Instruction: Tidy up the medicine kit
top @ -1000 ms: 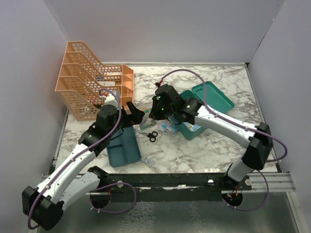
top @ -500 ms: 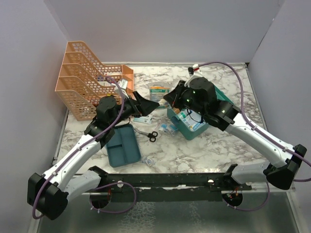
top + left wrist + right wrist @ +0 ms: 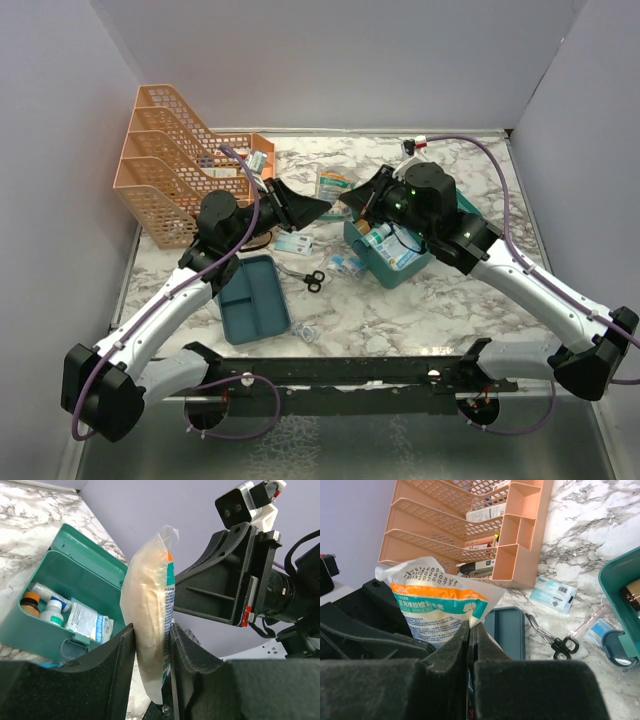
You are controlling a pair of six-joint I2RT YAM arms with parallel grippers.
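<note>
The open teal plastic medicine kit (image 3: 392, 276) sits on the marble tabletop (image 3: 400, 320). Just beside it, in the air, the left gripper (image 3: 151, 630) fingers squeeze a clear plastic pouch (image 3: 150, 580) printed orange and teal. The right gripper (image 3: 471, 627) fingers pinch its edge. It looks light, soft and probably slippery, so hold it mid-body.

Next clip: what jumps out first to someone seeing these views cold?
A white plastic pouch with orange and teal bands is held in mid-air at the centre, pinched at once by the left pincer and the right pincer. Just right of it the teal rectangular medicine kit lies open with small bottles and sachets inside, and the orange mesh file rack stands at the far left.
</note>
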